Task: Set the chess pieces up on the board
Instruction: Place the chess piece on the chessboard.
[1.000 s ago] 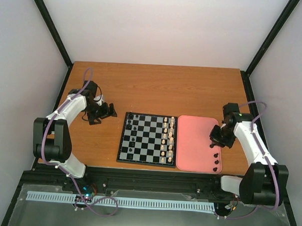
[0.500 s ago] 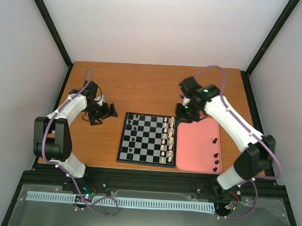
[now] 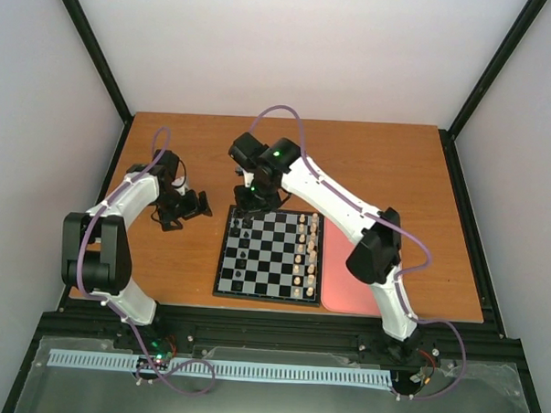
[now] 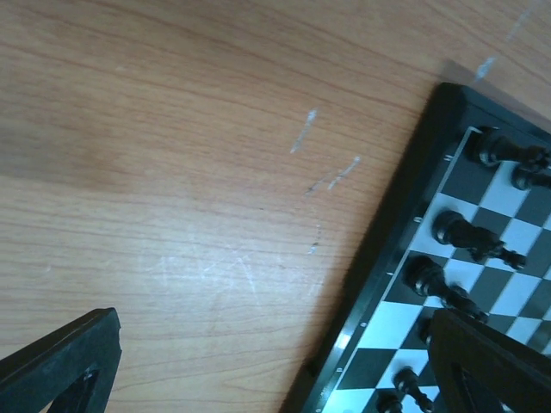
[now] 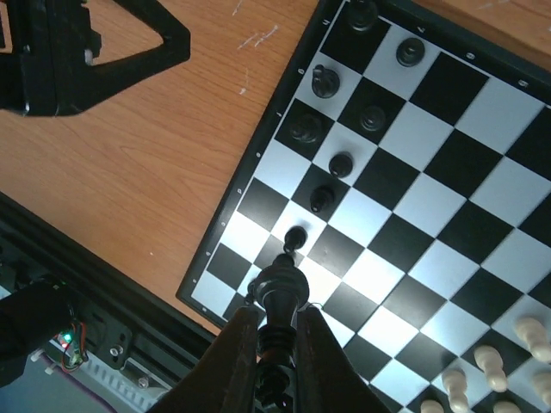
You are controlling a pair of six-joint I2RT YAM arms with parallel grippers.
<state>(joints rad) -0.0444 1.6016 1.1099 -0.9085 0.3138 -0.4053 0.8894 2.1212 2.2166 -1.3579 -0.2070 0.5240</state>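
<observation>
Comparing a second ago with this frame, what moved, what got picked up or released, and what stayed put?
The right gripper, shut on a black chess piece, swung from over the pink tray leftward to the far-left corner of the board. The left gripper stayed open beside the board, and the cream-white pieces did not move.

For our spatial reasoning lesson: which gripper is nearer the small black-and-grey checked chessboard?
Right. The right gripper hangs over the chessboard's far-left corner, holding a black chess piece. The left gripper is over the wooden table, left of the chessboard and apart from it.
</observation>
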